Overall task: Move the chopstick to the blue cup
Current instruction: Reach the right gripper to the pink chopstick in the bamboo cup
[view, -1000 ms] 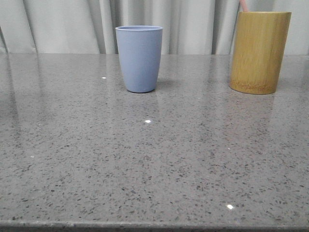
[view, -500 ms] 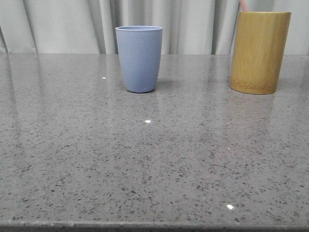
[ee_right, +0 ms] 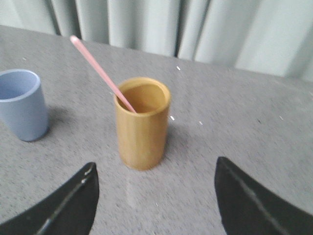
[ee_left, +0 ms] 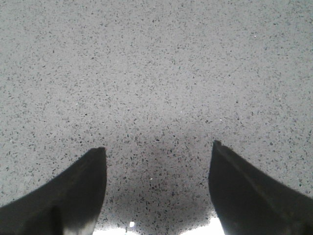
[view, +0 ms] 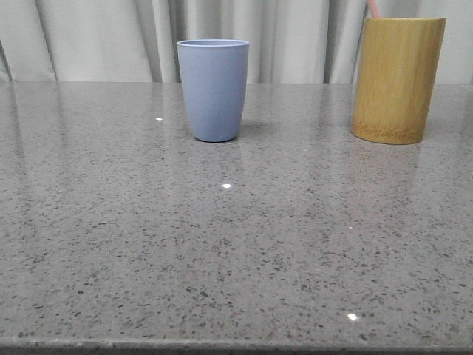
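The blue cup (view: 213, 89) stands upright at the back of the table, left of the bamboo holder (view: 397, 80). A pale pink chopstick (view: 373, 8) leans out of the holder, only its tip showing in the front view. In the right wrist view the chopstick (ee_right: 100, 72) slants from the holder (ee_right: 142, 122) toward the blue cup (ee_right: 22, 104). My right gripper (ee_right: 155, 166) is open and empty, short of the holder. My left gripper (ee_left: 157, 149) is open and empty over bare tabletop. Neither gripper shows in the front view.
The grey speckled stone table (view: 236, 244) ends in a front edge at the bottom of the front view. Pale curtains (view: 111, 37) hang behind the table.
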